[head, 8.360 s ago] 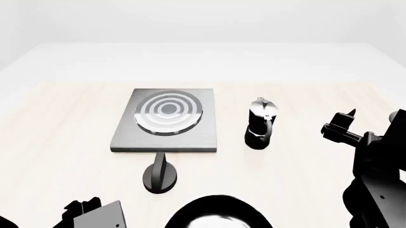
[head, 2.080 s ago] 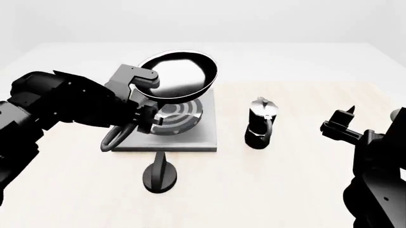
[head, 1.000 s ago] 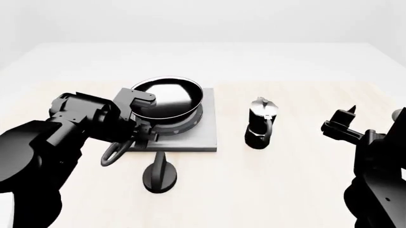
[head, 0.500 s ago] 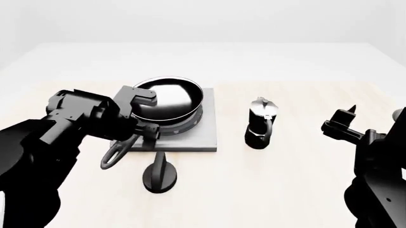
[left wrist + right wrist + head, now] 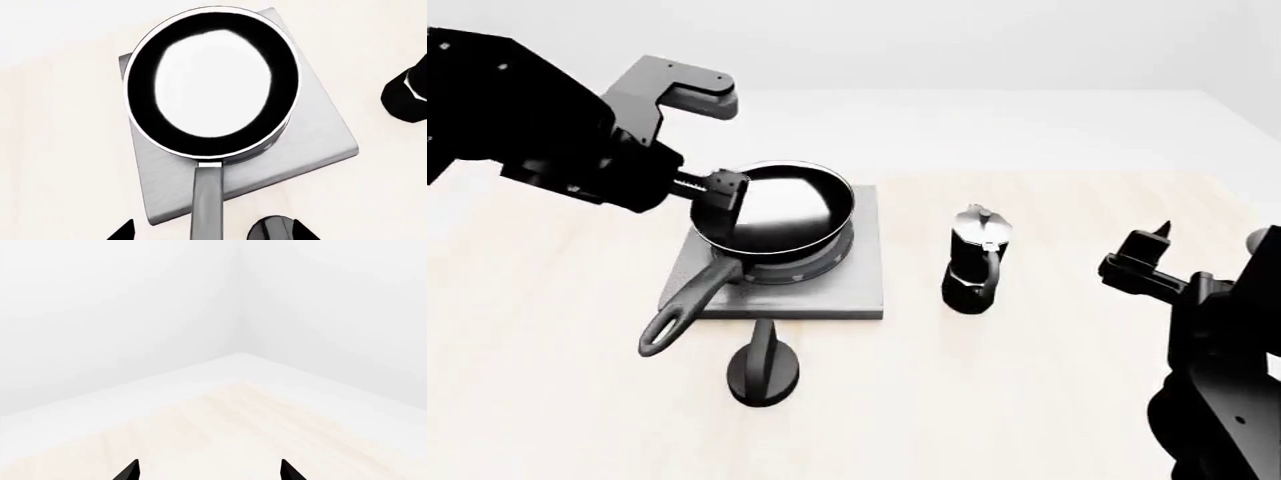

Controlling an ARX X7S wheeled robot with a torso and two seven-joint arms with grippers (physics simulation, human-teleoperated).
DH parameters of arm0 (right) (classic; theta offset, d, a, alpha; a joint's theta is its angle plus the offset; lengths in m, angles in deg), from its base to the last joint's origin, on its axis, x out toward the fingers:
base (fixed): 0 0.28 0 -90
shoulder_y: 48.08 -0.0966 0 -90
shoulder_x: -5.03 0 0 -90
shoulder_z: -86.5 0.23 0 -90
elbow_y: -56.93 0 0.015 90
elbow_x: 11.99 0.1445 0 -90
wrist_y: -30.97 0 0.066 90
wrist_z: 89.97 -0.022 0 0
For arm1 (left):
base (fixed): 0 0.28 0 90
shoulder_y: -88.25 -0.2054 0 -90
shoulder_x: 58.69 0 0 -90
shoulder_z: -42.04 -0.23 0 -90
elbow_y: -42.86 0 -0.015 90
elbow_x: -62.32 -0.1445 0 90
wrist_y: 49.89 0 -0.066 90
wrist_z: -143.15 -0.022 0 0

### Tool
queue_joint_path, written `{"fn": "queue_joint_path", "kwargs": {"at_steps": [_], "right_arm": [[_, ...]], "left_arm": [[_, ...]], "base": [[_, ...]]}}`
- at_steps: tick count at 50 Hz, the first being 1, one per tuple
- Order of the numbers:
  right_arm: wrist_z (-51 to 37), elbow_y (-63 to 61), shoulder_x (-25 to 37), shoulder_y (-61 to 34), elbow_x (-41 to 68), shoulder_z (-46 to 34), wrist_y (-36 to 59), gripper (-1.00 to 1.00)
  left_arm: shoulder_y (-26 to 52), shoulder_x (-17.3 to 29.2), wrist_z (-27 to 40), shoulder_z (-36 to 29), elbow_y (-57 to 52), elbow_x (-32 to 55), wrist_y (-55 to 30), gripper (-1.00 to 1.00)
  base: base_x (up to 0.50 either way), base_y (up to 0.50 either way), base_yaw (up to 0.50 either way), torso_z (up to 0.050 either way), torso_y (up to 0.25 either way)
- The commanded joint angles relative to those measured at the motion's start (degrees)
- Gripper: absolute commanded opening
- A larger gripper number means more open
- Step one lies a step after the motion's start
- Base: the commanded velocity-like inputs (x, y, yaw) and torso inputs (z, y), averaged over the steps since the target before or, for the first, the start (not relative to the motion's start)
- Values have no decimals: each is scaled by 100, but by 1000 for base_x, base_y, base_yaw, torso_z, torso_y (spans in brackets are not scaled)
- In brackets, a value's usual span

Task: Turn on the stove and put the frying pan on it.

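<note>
The black frying pan [image 5: 777,207] sits on the burner of the dark-grey stove [image 5: 843,292], its long handle [image 5: 687,303] pointing to the front left over the slab's edge. My left gripper [image 5: 710,140] is open and empty, raised above the pan's left side. In the left wrist view the pan [image 5: 212,82] lies on the stove [image 5: 313,140], and its handle [image 5: 207,200] runs between the spread fingertips [image 5: 124,231] without touching them. The black knob [image 5: 763,366] stands in front of the stove and also shows in the left wrist view [image 5: 270,231]. My right gripper [image 5: 1208,248] is open and empty at the far right.
A black-and-silver moka pot [image 5: 977,260] stands upright right of the stove, its edge visible in the left wrist view [image 5: 408,97]. The right wrist view shows only the light wooden table [image 5: 220,435] and white walls between the open gripper [image 5: 208,472].
The left gripper has let go of the pan handle and risen up and back. The pan now rests on the burner by itself. The right arm has not moved.
</note>
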Motion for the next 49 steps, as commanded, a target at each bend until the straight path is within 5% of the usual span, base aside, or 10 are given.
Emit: {"fn": "queue_joint_path", "kwargs": {"at_steps": [1,5,13,19,30,49], "right_arm": [[-4,7,7,4,11,-36,-12,100],[-7,-29,19,12,28,-37,3,100],[14,-117,18,35,36,-124,-24,100],[263,-261,84,-9,-8,-351,-349,100],[805,-577,249,-862,433,-699,-186,100],[1333,-1289,523,-820,458,-1177,-546,100]], "left_arm": [[786,565,609,466,-1103,775,-684,100],[658,901,494,938,-1825,1070,-200,100],[-740,2145,924,1826,-5329,139,2045,100],[-1431,2468,1105,1866,-6435,26,2591,100],[-1492,2202,1015,1685,-6547,-305,2512,100],[-1601,2153,999,1690,-6618,-437,2632,100]], "base": [[0,0,0,0,0],[0,0,0,0,0],[0,0,0,0,0],[0,0,0,0,0],[0,0,0,0,0],[0,0,0,0,0]]}}
